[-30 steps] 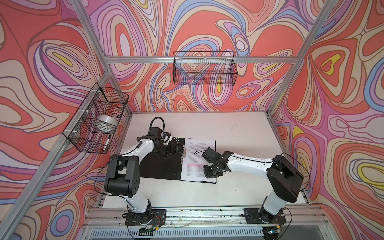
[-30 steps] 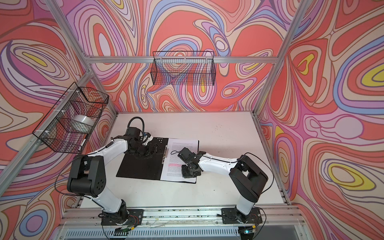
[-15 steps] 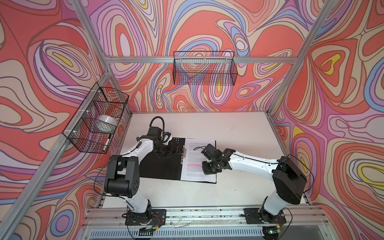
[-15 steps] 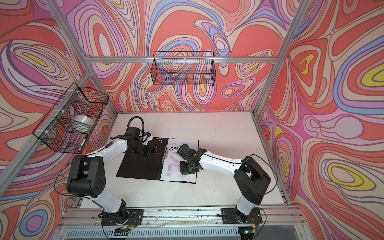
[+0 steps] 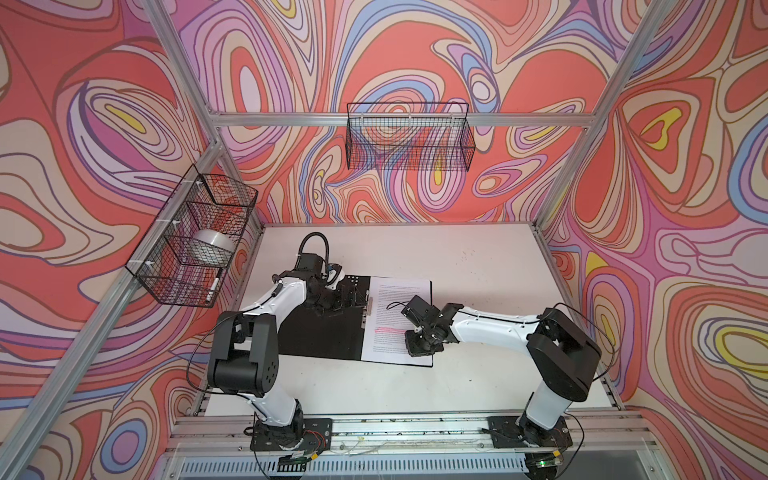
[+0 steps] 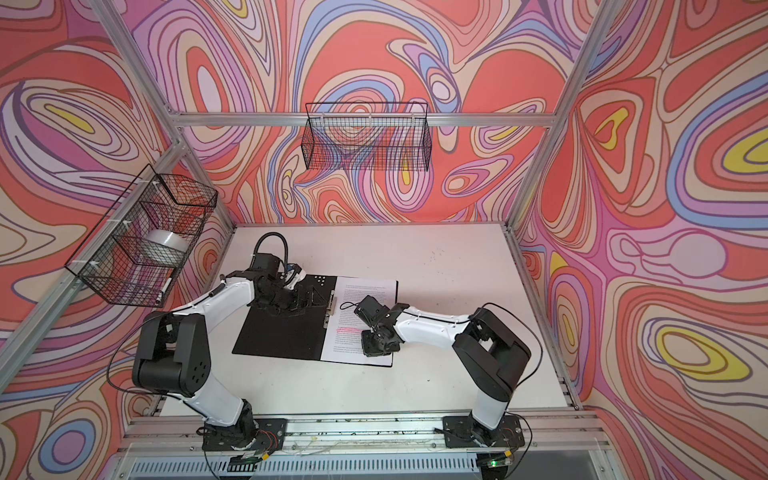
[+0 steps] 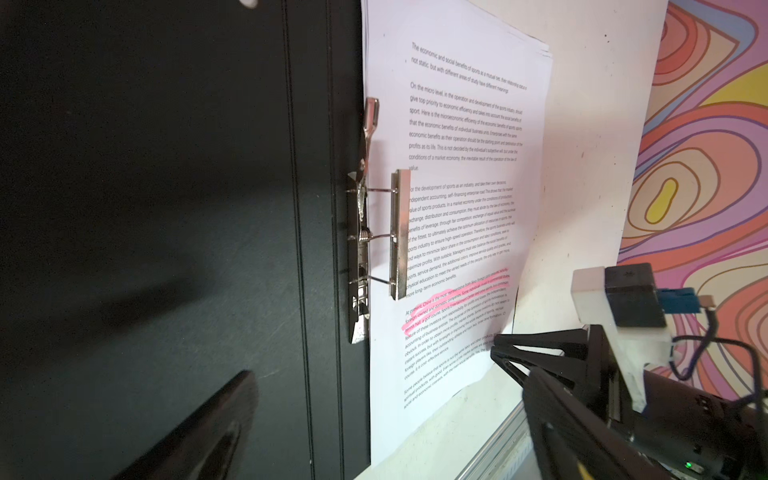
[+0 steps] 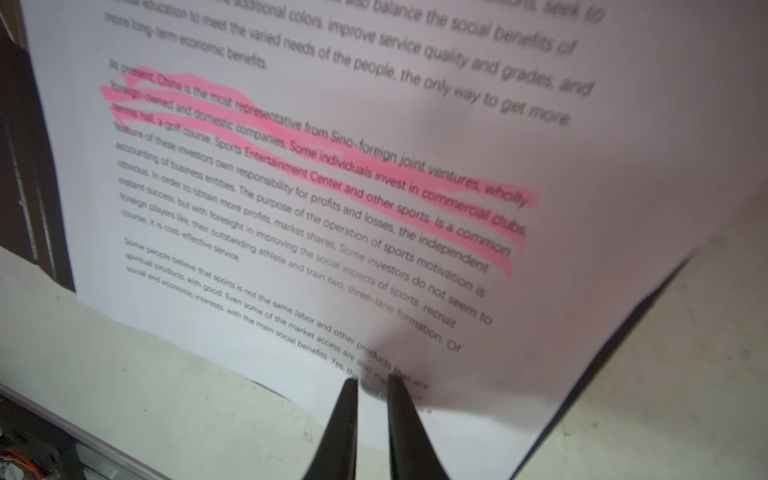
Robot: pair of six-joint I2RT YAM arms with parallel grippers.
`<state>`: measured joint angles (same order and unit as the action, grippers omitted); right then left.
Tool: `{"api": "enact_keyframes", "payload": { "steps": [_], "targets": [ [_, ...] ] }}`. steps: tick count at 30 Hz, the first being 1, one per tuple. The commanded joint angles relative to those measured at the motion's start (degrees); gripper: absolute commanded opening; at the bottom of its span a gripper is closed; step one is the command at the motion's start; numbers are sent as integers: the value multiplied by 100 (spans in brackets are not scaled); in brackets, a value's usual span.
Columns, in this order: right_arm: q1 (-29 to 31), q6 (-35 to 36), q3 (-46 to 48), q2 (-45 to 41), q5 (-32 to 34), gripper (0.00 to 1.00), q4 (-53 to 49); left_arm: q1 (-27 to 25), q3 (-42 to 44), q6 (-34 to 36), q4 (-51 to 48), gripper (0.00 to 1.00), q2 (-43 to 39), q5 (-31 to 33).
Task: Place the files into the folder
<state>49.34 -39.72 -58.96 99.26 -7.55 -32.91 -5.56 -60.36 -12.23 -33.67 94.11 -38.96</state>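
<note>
Right fingers [image 8: 392,395] stand almost together, with only a slit between the tips. The tips rest on the top sheet of the files [image 5: 395,320], close to its near right corner. Whether a sheet is pinched I cannot tell. Left fingers [image 5: 343,297] are spread fully and hold nothing, poised over the far part of the folder [image 5: 324,340], just beside the clip [image 7: 399,232].

The folder lies open on the tabletop [image 5: 478,266], black inside up. The files lie on its right half, with their left edge under the clip's bar. Whether the bar is pressed down cannot be told. Beside the right fingers the sheets bow up a little off the cover, and at the far corner the stack is slightly fanned.

By my reading the step in hand is seating the files: squaring them against the spine under the clip. Next comes a light, flat push toward the spine, gentle enough that the paper does not buckle. After that the left fingers would have to work the thin metal lever precisely, and the cover remains to be folded shut.
</note>
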Motion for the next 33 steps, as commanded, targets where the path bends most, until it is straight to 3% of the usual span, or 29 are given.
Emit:
{"api": "enact_keyframes", "payload": {
  "steps": [1,4,8,15,23,33],
  "targets": [
    [41,-87,151,58,-23,15,167,20,-55,11,-166,100,-105,-72],
    [42,-117,248,59,-40,15,270,20,-101,-78,-225,100,-116,-219],
    [41,-140,306,95,-80,15,355,-12,-200,-192,-181,100,-361,-1065],
    [52,-185,385,167,-136,15,482,-378,-96,-301,23,100,-415,-1789],
    [56,-284,497,66,-174,15,588,-1066,150,-666,273,97,115,-1804],
    [54,-501,692,16,-244,14,799,-1193,16,-403,45,80,786,-1546]
  ]
}}
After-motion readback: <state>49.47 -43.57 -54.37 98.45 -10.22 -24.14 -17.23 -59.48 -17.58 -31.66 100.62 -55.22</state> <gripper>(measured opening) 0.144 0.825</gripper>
